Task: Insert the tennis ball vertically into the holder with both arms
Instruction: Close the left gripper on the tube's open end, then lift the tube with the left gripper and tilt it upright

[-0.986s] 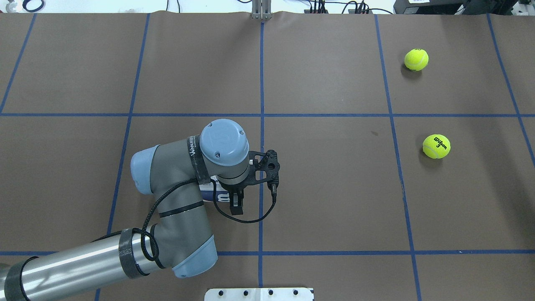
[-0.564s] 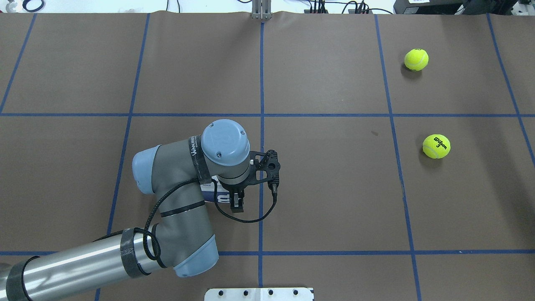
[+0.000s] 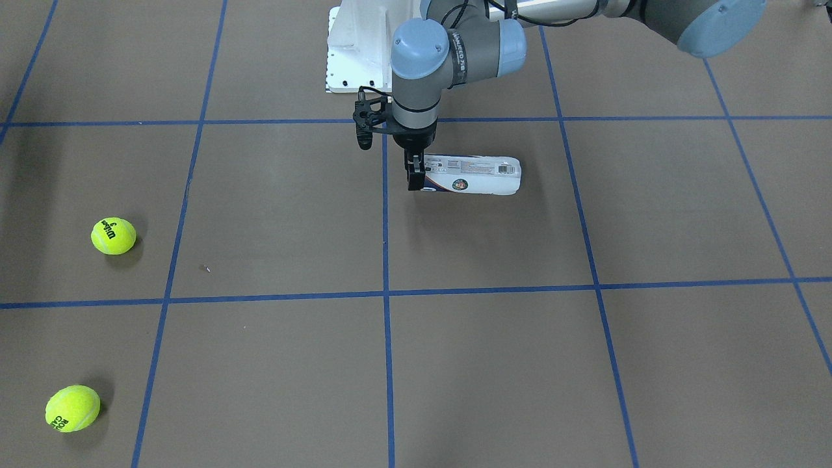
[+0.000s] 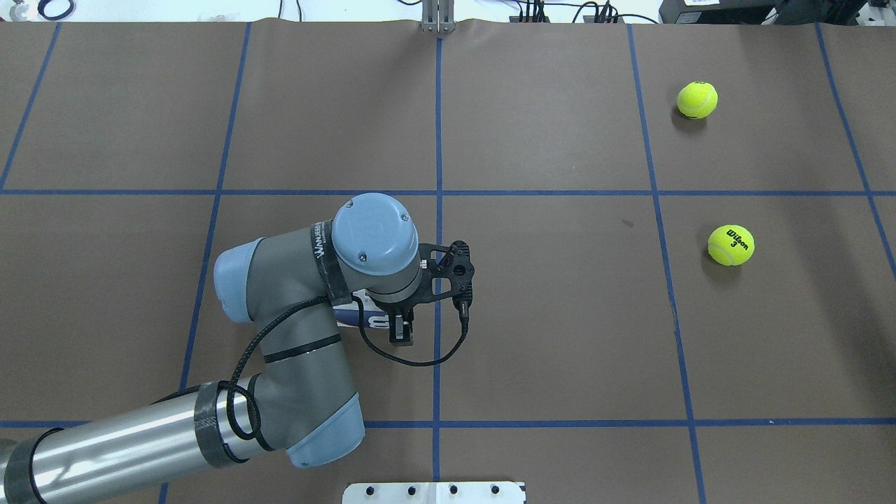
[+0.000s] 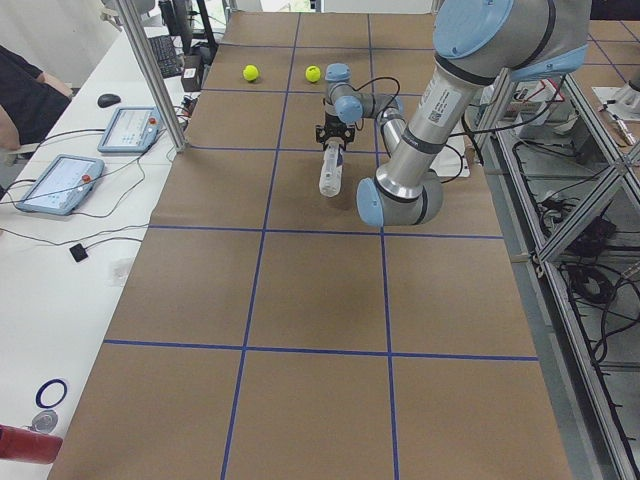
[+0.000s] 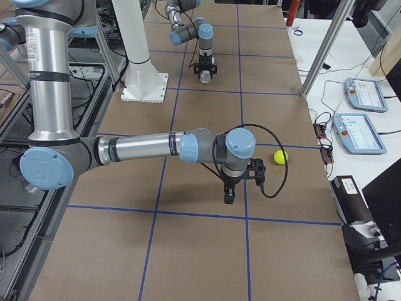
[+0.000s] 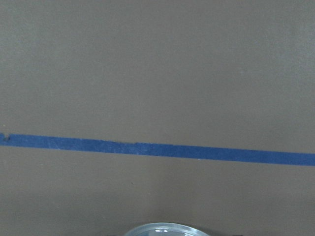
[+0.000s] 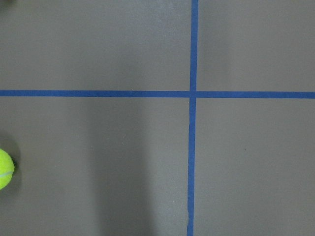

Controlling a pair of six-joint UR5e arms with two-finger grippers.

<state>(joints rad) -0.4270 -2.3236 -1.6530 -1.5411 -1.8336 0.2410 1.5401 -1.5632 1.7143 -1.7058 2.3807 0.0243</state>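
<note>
The holder (image 3: 481,175), a clear can with a white and navy label, lies on its side on the brown table near the middle. My left gripper (image 3: 416,174) points down over its end nearest the centre line, fingers on either side and closed against it. In the overhead view the left wrist hides most of the holder (image 4: 346,316). Its rim (image 7: 165,230) shows at the bottom of the left wrist view. Two yellow tennis balls (image 4: 697,99) (image 4: 731,245) lie far off on my right side. My right gripper (image 6: 229,195) hangs above the table near one ball (image 6: 281,157); I cannot tell whether it is open.
The white pedestal base (image 3: 364,45) stands at the robot's edge of the table, just behind the holder. Blue tape lines grid the brown cover. The right wrist view shows a tape crossing and part of a ball (image 8: 4,169) at its left edge.
The visible left finger has moved in toward the holder's side, and the left wrist has shifted slightly away from the robot. The balls have not moved.
</note>
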